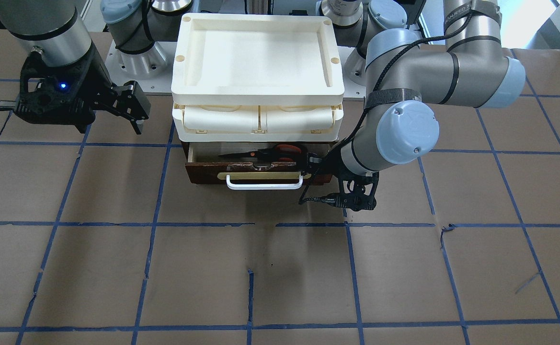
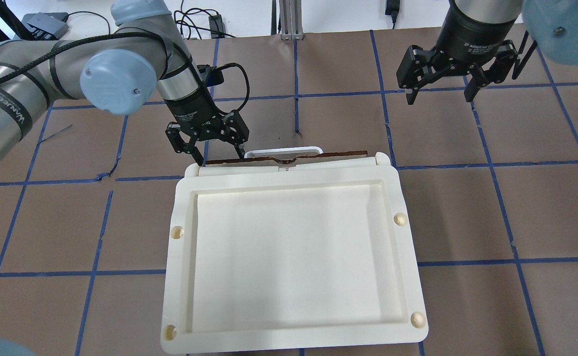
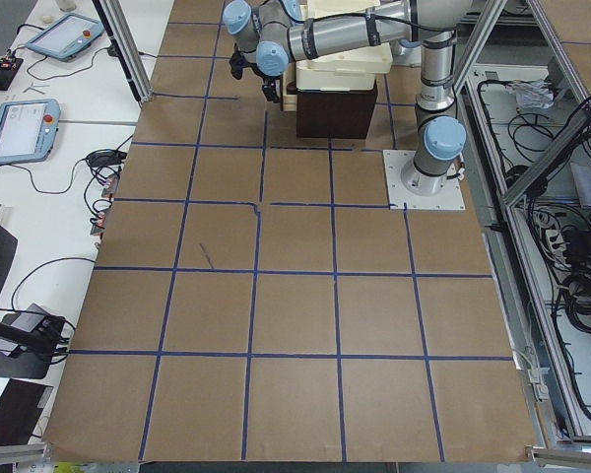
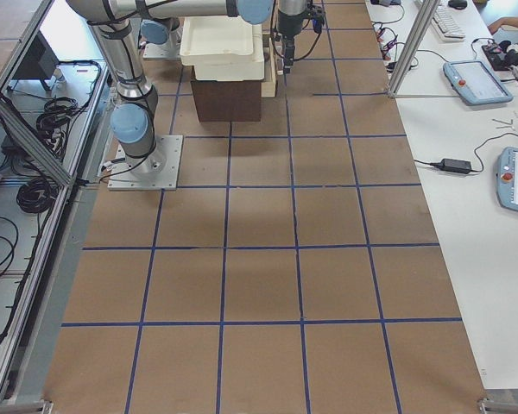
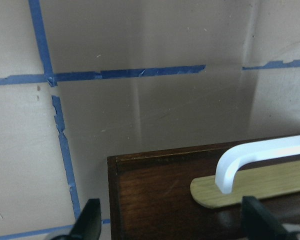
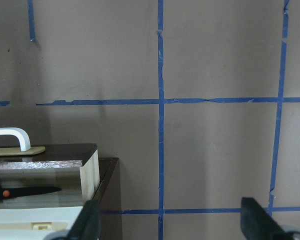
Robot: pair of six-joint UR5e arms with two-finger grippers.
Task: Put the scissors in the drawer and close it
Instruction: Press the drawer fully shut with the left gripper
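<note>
The drawer [image 1: 203, 173] is partly pulled out below the cream unit, its dark brown front and white bar handle [image 1: 264, 184] towards the table's middle. The scissors [image 1: 265, 153] lie flat inside it, orange-and-black handles towards my left arm; a blade tip shows in the right wrist view [image 6: 25, 191]. My left gripper [image 2: 217, 151] is open and empty, its fingers [image 5: 90, 222] straddling the end of the drawer front [image 5: 155, 195]. My right gripper [image 2: 439, 94] is open and empty, raised beyond the drawer's other end.
A cream plastic tray [image 1: 258, 88] sits on top of two cream flap compartments [image 1: 258, 120] above the drawer. The brown table carries a blue tape grid [image 1: 347, 249]. Both arm bases stand behind the unit.
</note>
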